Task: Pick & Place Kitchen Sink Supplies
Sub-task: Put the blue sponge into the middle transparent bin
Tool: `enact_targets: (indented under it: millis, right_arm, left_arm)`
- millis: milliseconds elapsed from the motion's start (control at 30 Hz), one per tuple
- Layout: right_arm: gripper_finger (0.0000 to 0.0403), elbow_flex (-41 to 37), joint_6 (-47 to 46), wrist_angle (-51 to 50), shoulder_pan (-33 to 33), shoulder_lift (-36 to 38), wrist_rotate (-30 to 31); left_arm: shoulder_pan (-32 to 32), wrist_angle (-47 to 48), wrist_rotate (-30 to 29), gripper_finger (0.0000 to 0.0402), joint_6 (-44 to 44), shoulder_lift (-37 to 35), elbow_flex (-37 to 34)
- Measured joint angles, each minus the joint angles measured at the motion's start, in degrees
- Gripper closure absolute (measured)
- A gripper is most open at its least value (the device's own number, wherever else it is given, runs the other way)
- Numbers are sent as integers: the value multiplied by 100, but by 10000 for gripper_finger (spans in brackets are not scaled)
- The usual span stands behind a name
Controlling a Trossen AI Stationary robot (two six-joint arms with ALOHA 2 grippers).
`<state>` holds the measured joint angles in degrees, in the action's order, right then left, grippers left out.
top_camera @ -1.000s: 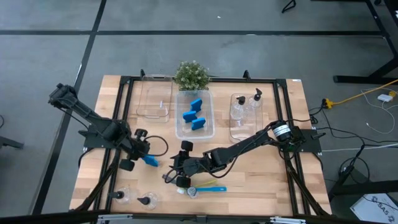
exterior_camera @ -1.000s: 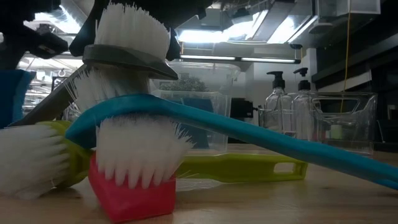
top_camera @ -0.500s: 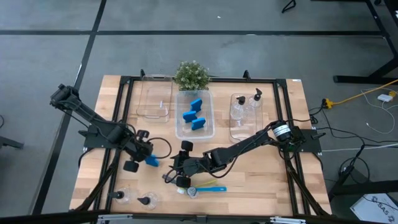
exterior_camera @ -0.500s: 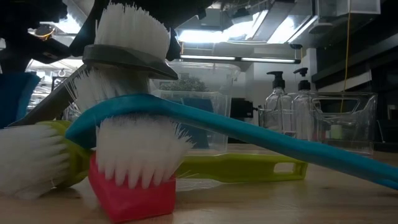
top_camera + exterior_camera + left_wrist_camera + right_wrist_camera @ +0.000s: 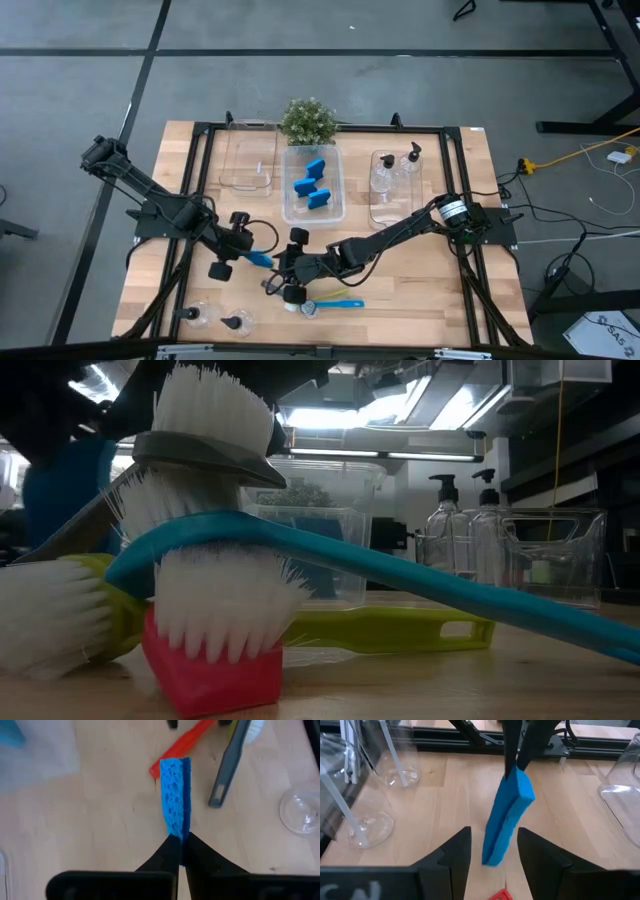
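Overhead, left gripper (image 5: 248, 257) has carried the blue sponge (image 5: 259, 259) rightward since a second ago, toward the right gripper (image 5: 287, 272), whose fingers stand half apart over the brush pile. Three sponges already lie in the middle bin (image 5: 336, 195).

Low view: the sponge (image 5: 65, 495) now hangs closer behind the stacked brushes (image 5: 215, 560).

Left wrist view: its fingers (image 5: 170, 852) have squeezed fully shut on the sponge's (image 5: 175, 795) end.

Right wrist view: the sponge (image 5: 507, 815) dangles between the right fingers (image 5: 450, 852), likely a handover.
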<state>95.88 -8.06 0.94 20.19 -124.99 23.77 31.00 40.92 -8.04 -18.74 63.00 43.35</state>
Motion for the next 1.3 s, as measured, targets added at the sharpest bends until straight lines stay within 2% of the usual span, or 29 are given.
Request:
enact_targets:
  millis: [233, 633, 733, 1033, 1167, 1300]
  right_arm:
    - [244, 0, -358, 110, -161, 0, -49]
    - [245, 0, -378, 566, -281, 0, -385]
    - [265, 0, -395, 534, -281, 0, -387]
    - [370, 3, -396, 428, -281, 5, -504]
    - [383, 9, -395, 417, -280, 15, -535]
    - [374, 9, -397, 411, -278, 17, -537]
  left_arm:
    - [-2, -531, -146, 396, 381, 0, 11]
    - [-2, -611, -261, 397, 402, 222, 11]
    - [-2, -662, -279, 395, 408, 335, 11]
    - [-2, -730, -286, 395, 404, 258, 11]
    - [-2, -760, -279, 394, 402, 198, 11]
    - [-2, -798, -273, 394, 401, 195, 11]
